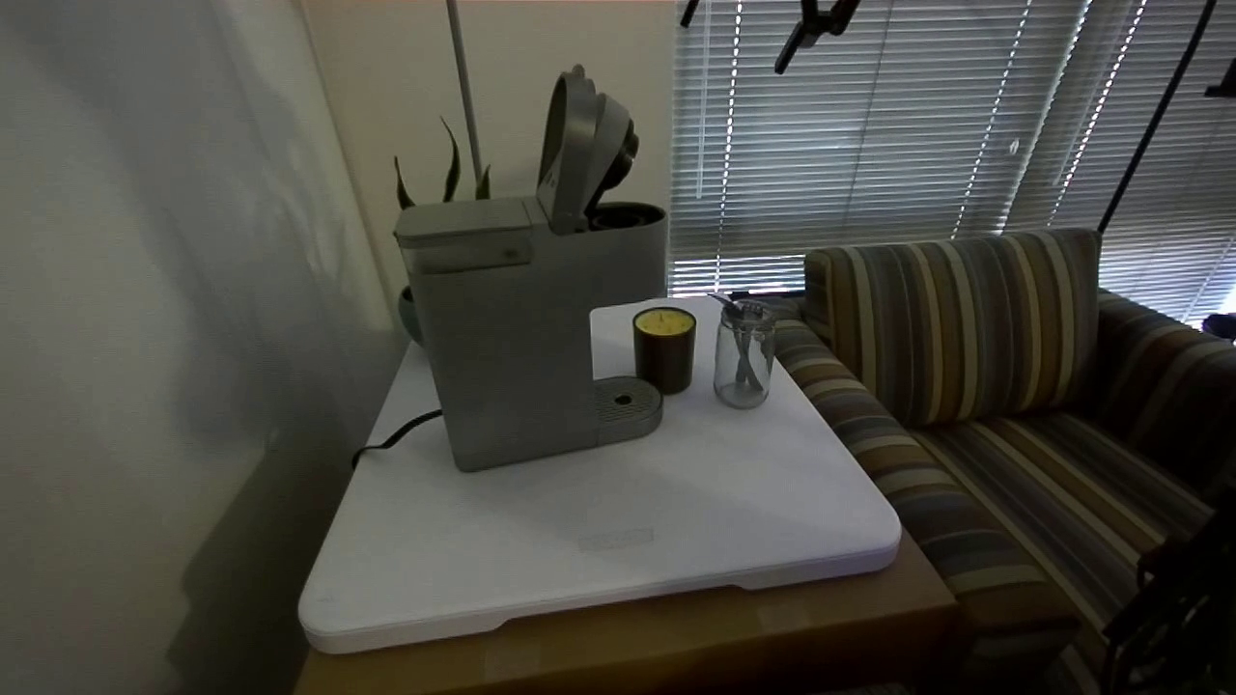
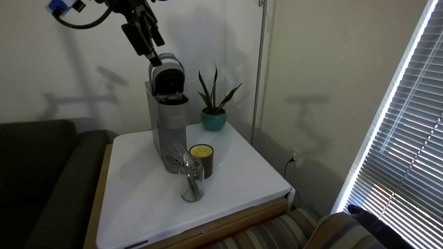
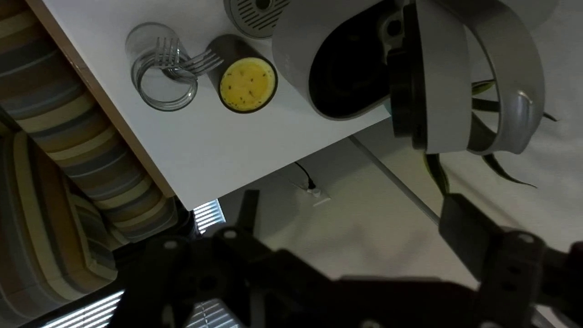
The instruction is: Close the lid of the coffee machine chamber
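Observation:
The coffee machine (image 1: 521,357) is a boxy grey body on a white table; it also shows in an exterior view (image 2: 173,117) and in the wrist view (image 3: 296,54). Its lid (image 1: 576,145) is raised nearly upright at the top, and the chamber opening shows below it. In an exterior view (image 2: 169,81) the lid's dark underside shows, with a loop handle around it. In the wrist view the lid (image 3: 448,86) is at the upper right. My gripper (image 3: 353,200) is open and empty. It (image 1: 739,34) is higher than the lid and apart from it, also in an exterior view (image 2: 159,53).
A dark cup with yellow contents (image 1: 664,352) and a glass jar with forks (image 1: 744,357) stand by the machine's drip tray (image 1: 628,405). A potted plant (image 2: 213,119) and a thin pole (image 2: 259,76) are behind. A striped armchair (image 1: 966,338) stands beside the table (image 1: 599,541).

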### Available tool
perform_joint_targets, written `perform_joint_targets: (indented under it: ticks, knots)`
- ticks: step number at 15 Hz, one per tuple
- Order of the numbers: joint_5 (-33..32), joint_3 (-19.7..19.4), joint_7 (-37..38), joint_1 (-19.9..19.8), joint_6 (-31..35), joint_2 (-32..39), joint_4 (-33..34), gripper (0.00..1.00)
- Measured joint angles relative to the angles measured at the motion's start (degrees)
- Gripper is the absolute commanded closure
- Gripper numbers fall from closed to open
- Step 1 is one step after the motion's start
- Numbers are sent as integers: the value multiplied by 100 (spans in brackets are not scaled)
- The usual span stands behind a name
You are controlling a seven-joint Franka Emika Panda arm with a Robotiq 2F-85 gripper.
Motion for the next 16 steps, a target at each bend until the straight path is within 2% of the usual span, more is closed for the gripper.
perform_joint_targets:
  ticks: [4, 7, 9, 13, 14, 15, 16]
  knots:
    - [-100, 4, -6, 55, 57, 150, 329, 0]
    - [-21, 8, -287, 160, 86, 456, 807, 0]
    - [398, 31, -831, 263, 103, 723, 1191, 0]
    - [1665, 249, -2383, 368, 86, 1330, 2025, 0]
    - [1905, 304, -2720, 372, 56, 1476, 2234, 7]
    - [2106, 348, -3014, 374, 7, 1613, 2437, 26]
    - [2291, 384, -3286, 373, -52, 1739, 2623, 34]
